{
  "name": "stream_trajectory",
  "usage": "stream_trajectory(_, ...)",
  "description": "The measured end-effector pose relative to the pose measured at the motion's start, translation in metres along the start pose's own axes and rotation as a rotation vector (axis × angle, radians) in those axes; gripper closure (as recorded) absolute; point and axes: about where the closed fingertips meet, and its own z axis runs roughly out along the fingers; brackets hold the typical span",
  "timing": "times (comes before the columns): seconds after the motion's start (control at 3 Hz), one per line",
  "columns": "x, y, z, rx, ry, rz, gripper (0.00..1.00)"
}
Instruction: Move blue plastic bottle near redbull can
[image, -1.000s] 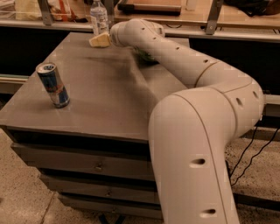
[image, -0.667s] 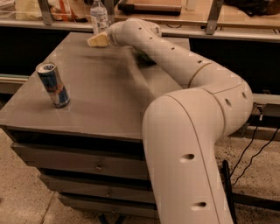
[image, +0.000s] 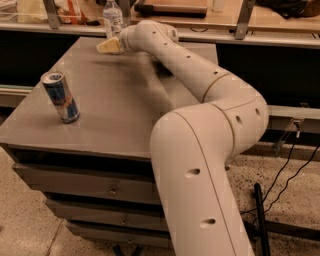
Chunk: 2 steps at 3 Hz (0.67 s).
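1. The blue plastic bottle stands upright at the far edge of the grey table, on the left part of that edge. Its long axis is vertical and its cap end points up, cut off by the top border of the view. The label goes around its middle.
2. The gripper is at the far side of the table, just in front of the lower part of the bottle and low over the surface. It points to the left. I cannot tell if it is open or closed, and I cannot tell if it touches the bottle or is only very close to it.
3. The redbull can stands upright near the front left corner of the table. Its long axis is vertical too, and the silver top with the opening faces up. The red logo shows on the side that faces the camera.
4. The can and the bottle are well apart: the can is at the near left, the bottle at the far side, with bare table between them.
5. The white arm rises from the front right, bends at a big elbow, and reaches over the right half of the table to the gripper.
6. Under the table top are grey drawers. Black cables lie on the speckled floor at the right.
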Motion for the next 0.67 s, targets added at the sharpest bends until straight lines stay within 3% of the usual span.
stream_trajectory(0.33,0.0044,-0.0013,0.0123,-0.002,0.007,0.02,0.16)
stream_trajectory(0.67,0.0059,0.0013,0.0221,-0.025,0.013,0.022,0.47)
